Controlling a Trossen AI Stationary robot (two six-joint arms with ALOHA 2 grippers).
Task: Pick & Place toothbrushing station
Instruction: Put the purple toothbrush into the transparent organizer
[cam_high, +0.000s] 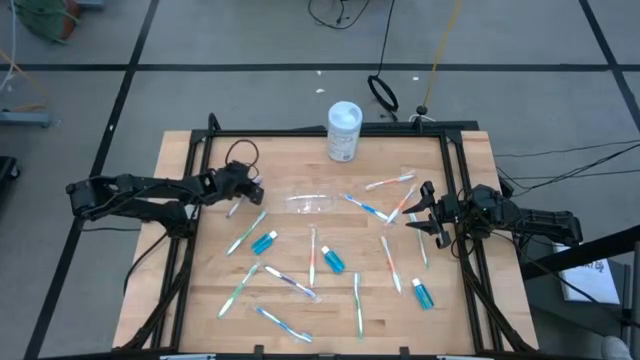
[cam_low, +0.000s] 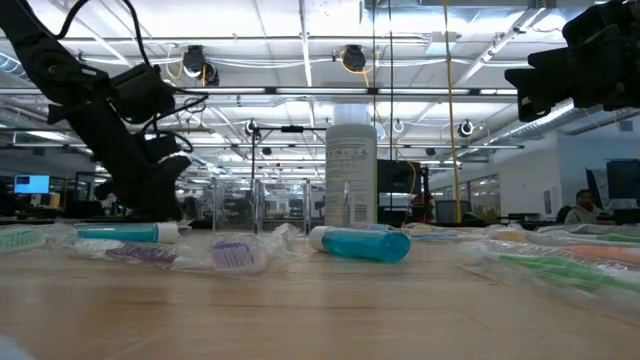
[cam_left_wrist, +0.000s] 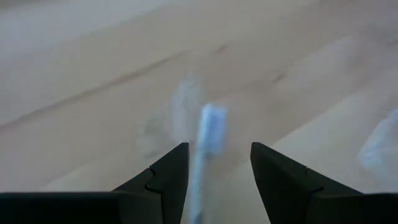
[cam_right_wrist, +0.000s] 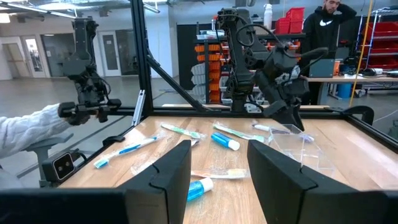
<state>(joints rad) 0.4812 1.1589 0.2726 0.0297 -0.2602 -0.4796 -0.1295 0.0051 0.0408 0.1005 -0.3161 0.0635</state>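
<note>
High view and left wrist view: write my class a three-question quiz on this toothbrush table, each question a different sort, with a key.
1. True or false: the white cylindrical container stands upright near one edge of the table.
2. How many blue toothpaste tubes lie on the table? A) two B) three C) five
3. Fill the gap: between the open fingers of the left pincer lies a ____.

Key: 1. True. 2. B. 3. toothbrush.
</note>
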